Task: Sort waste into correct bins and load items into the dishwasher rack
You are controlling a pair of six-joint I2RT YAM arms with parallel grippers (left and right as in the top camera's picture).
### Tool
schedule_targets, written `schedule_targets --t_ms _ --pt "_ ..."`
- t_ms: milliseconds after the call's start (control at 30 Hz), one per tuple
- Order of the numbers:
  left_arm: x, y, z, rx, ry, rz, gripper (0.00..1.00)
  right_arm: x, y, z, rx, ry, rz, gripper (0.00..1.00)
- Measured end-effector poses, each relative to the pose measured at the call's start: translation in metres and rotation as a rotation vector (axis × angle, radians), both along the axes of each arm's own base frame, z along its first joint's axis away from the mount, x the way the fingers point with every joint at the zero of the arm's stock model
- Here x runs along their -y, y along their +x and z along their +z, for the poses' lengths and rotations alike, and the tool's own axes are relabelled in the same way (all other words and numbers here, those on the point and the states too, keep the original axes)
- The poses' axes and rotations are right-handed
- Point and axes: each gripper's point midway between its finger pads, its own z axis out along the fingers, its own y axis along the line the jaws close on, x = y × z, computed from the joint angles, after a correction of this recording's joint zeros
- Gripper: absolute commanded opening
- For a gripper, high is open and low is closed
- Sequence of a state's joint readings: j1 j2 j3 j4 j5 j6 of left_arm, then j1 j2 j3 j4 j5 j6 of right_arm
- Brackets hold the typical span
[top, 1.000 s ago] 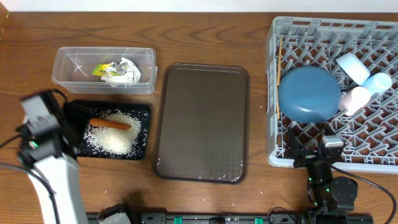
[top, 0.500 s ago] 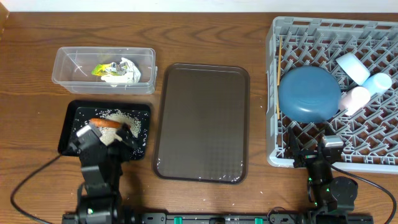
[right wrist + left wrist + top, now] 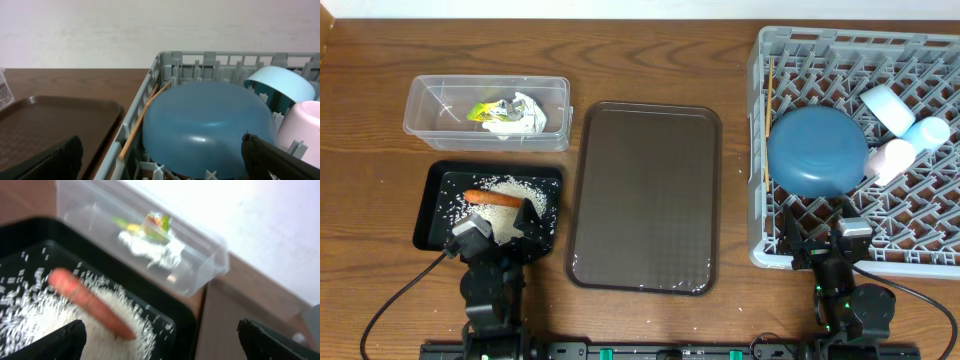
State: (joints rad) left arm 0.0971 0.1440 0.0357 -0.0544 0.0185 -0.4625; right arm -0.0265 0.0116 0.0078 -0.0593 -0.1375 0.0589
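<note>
The black tray (image 3: pixel 433 212) holds loose white rice (image 3: pixel 505 218) and an orange carrot (image 3: pixel 493 198). My left gripper (image 3: pixel 500 223) hangs open over that tray's front edge; its view shows the carrot (image 3: pixel 90 302), the rice (image 3: pixel 45 325) and nothing between the fingers. Behind it, the clear tub (image 3: pixel 430 105) contains crumpled tissue (image 3: pixel 525 115) and a yellow-green wrapper (image 3: pixel 485 110). In the grey rack (image 3: pixel 930 215) lie an upturned blue bowl (image 3: pixel 817 150), chopsticks (image 3: pixel 769 115), a white cup (image 3: pixel 885 105) and a light-blue cup (image 3: pixel 927 132). My right gripper (image 3: pixel 822 232) is open at the rack's front edge.
A large dark brown serving tray (image 3: pixel 645 197) lies between the bins and the rack, with almost nothing on it. A third, pinkish-white cup (image 3: pixel 892 158) rests beside the bowl. A few stray rice grains dot the brown tray's front left corner.
The left arm swung from the table's left side to the front and now sits low at the black tray's front edge, jaws still wide. The right arm has not moved.
</note>
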Motion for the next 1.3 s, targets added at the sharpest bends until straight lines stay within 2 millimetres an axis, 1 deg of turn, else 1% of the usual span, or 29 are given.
schedule_targets --t_ms 333,500,633,733,833,1033,1300 --pt "0.000 -0.003 0.029 0.120 0.086 -0.015 0.99 0.000 0.000 0.000 0.000 0.000 0.000 0.99" --pt "0.001 -0.003 0.030 0.121 0.107 -0.022 0.99 0.000 0.000 0.000 0.000 0.000 0.000 0.99" --pt "0.008 -0.002 0.030 0.120 0.122 -0.050 0.99 0.000 0.000 0.000 0.000 0.000 0.000 0.99" --pt "0.015 -0.002 0.030 0.118 0.165 -0.089 0.99 0.000 0.000 0.000 0.000 0.000 0.000 0.99" --pt "0.018 -0.002 0.030 0.112 0.223 -0.112 0.99 0.000 0.000 0.000 0.000 0.000 0.000 0.99" --pt "0.018 -0.002 0.030 0.105 0.290 -0.123 0.99 0.000 0.000 0.000 0.000 0.000 0.000 0.99" --pt "0.018 -0.002 0.030 0.102 0.313 -0.125 0.99 0.000 0.000 0.000 0.000 0.000 0.000 0.99"
